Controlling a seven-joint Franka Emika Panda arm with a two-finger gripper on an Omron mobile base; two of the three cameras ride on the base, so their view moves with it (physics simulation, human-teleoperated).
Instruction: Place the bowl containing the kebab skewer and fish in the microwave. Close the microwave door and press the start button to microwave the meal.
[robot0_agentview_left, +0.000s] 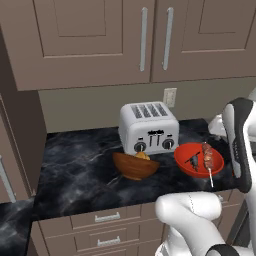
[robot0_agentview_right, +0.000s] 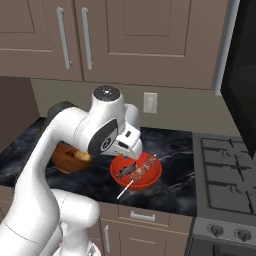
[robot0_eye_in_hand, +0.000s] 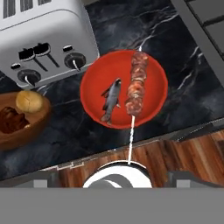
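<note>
One step in hand: reaching for the bowl (robot0_eye_in_hand: 124, 89) on the surface (robot0_eye_in_hand: 183, 105).
Your gripper (robot0_eye_in_hand: 112, 180) hovers wide open, empty; descend onto the rim next.

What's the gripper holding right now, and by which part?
Nothing. The gripper is open above the red bowl; the bowl, with the kebab skewer and fish inside, sits on the counter, ungrasped.

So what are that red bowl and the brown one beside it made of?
The red bowl looks like glazed ceramic or plastic: uniform colour, glossy sheen. The brown bowl looks wooden, a warm brown with a duller finish. Everything is rendered, so these are only looks.
</note>
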